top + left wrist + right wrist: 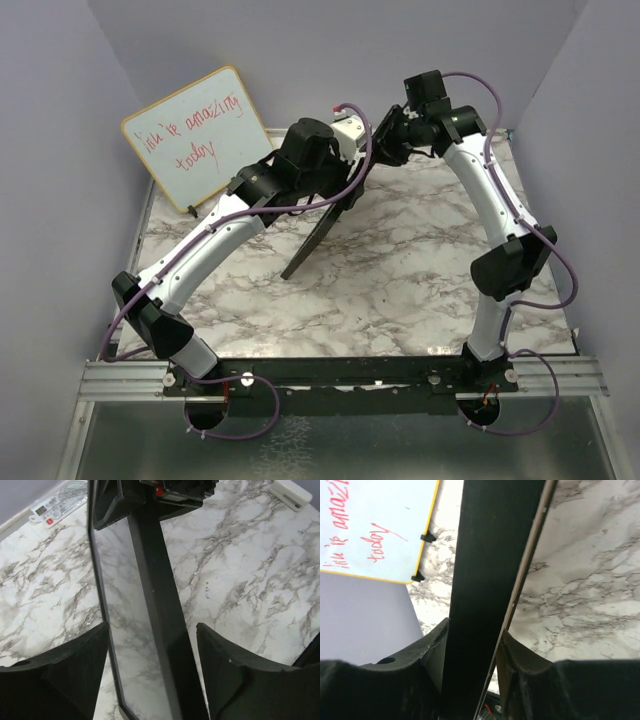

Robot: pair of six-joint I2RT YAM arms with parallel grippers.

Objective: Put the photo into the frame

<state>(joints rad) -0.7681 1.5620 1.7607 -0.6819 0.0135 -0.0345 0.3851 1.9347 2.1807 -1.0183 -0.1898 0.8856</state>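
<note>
Frame position: we are holding the frame [318,238] up over the marble table [400,290], on edge and tilted, with its low end pointing towards the arm bases.
Right side: the right gripper [474,627] is clamping a black rail of the frame between both fingers.
Left side: the left gripper [152,627] is straddling a rail with a gap at each finger, gripping nothing.
Long axis: the rail is running straight away from each wrist, through the jaws.
Photo: we are not seeing the photo in any view.
Next move: we are judging the free left arm the one to fetch it.
</note>
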